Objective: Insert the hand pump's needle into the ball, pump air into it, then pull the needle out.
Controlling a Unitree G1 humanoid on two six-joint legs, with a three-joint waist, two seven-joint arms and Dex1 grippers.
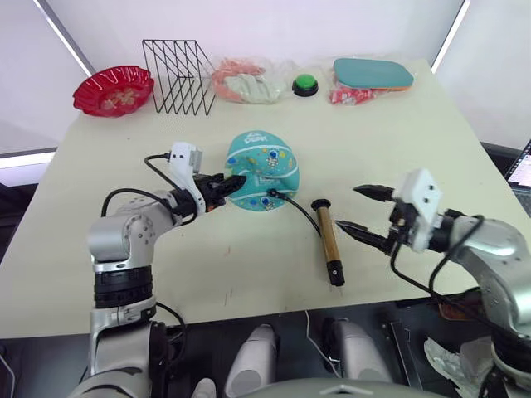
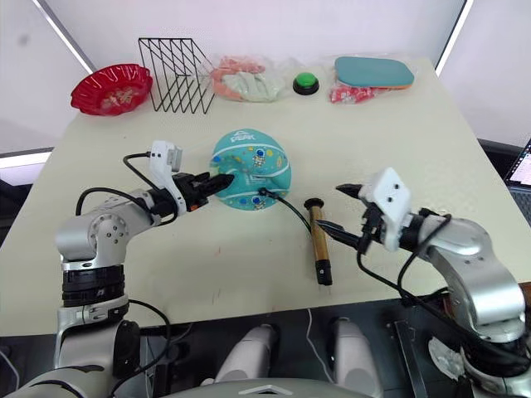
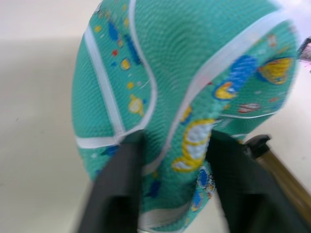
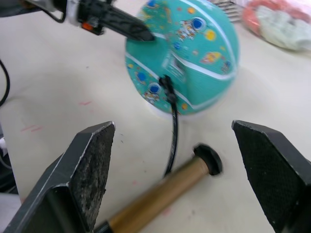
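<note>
Teal ball in the middle of the bench, left claw opening at its side, it seems, hose plugged into the ball, pump lying beside it, right claw wide open, holding nothing, near the pump

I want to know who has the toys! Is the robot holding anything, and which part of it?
Its left gripper is opening at the ball's side, letting go of it. Its right gripper is open, holding nothing, near the hand pump.

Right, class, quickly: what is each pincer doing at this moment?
Left pincer: opening, letting go of the ball.
Right pincer: open, holding nothing, beside the pump.
</note>
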